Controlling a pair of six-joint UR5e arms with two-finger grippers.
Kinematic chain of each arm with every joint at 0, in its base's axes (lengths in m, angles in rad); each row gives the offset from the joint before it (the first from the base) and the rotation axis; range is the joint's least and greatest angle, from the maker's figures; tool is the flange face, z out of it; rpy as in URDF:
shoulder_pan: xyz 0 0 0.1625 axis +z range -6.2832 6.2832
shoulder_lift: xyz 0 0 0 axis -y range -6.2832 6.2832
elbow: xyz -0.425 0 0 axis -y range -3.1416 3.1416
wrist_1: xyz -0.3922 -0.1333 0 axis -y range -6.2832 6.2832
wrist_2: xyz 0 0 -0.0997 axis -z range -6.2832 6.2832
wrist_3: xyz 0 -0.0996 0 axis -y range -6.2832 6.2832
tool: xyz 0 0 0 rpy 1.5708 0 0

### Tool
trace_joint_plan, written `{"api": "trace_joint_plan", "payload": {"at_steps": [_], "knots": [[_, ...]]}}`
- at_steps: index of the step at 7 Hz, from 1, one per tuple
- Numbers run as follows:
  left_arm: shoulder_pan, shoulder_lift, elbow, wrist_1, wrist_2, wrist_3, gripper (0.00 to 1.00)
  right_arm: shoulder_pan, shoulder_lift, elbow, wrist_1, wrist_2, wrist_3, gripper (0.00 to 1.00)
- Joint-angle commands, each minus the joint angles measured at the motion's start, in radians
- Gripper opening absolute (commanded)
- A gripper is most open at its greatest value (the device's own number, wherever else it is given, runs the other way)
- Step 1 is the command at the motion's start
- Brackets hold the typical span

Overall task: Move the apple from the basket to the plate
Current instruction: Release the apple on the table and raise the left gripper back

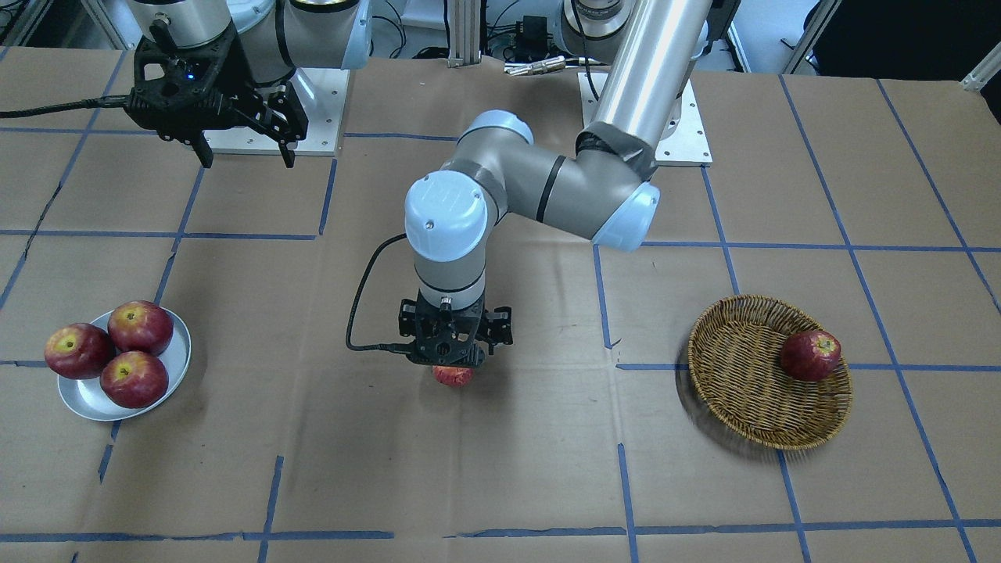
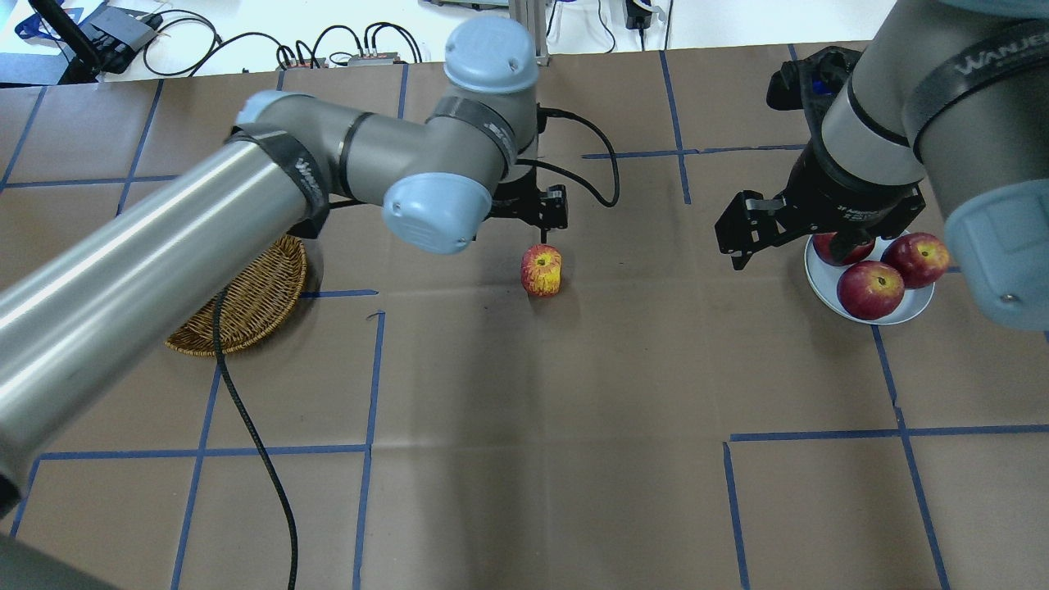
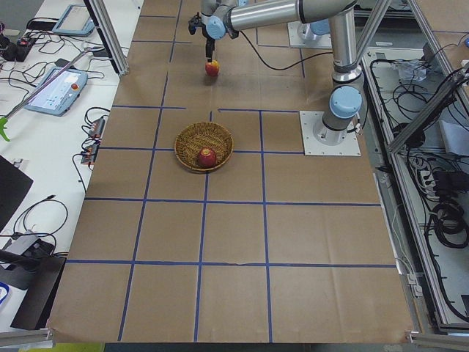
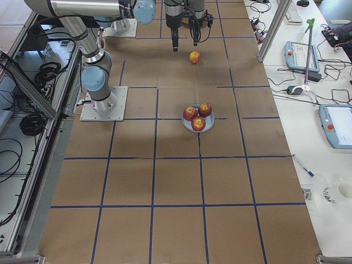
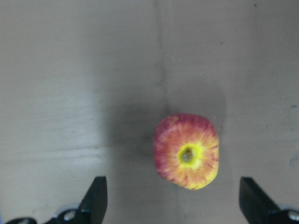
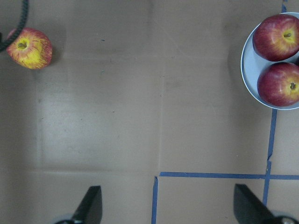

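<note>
Both end effectors [image 5: 173, 200] [image 6: 163, 205], jaws apart

We see a table [image 3: 330, 308] under brown paper [image 3: 234, 235] with blue tape lines [image 3: 234, 263]; beside it, cables [image 3: 440, 213] and a tablet [image 3: 55, 88].

In the upper centre the apple [image 4: 194, 56] lies alone on the table [image 4: 176, 181], and mid-frame the plate [image 4: 210, 121] holds three red apples [image 4: 198, 124].

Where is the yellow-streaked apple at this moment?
In the overhead view the apple lies on the table near the middle, between the basket on the left and the plate on the right, directly below the open left gripper.
</note>
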Motion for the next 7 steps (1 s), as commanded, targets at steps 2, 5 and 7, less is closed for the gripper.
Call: {"api": "trace_joint_plan", "payload": {"at_steps": [2,5,7], "knots": [[0.14,0.261,-0.05,-0.251,-0.002,0.235,0.99,0.0,0.0,0.0,0.0,-0.001,0.002,1.0],[0.187,0.393,-0.085,-0.277,0.001,0.252,0.99,0.02,0.038,-0.008,-0.079,0.001,0.142,1.0],[0.261,0.413,-0.085,-0.278,-0.002,0.252,0.99,0.159,0.17,-0.029,-0.23,-0.013,0.193,1.0]]}}
